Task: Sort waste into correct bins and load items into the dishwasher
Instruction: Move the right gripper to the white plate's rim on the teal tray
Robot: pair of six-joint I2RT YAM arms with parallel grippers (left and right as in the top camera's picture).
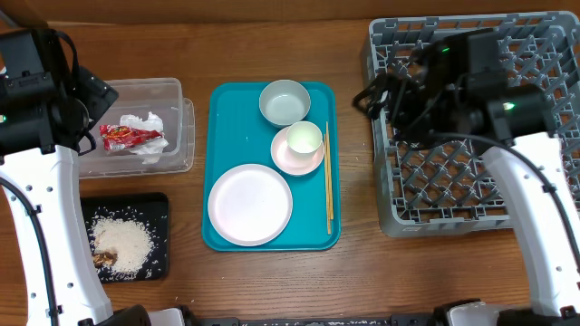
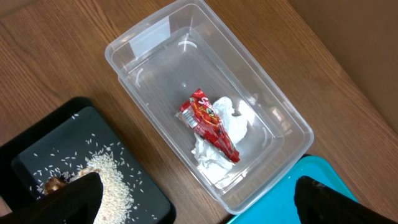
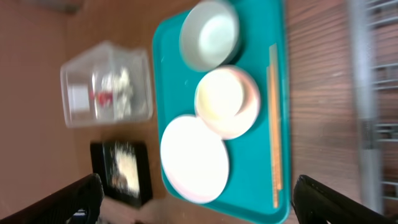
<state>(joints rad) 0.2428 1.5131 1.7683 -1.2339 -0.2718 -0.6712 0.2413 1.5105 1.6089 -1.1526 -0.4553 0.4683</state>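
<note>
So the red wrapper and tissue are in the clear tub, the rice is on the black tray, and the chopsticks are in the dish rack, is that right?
Not quite: the overhead view shows the chopsticks lying on the teal tray, along its right edge, not in the dish rack. The wrapper, tissue and rice are as you said.

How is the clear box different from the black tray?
The clear box is see-through and deep; the black tray is dark and flat. The clear box holds a red wrapper and white tissue; the black tray holds rice and brown bits. Both are rectangles, sitting left of the teal tray.
</note>
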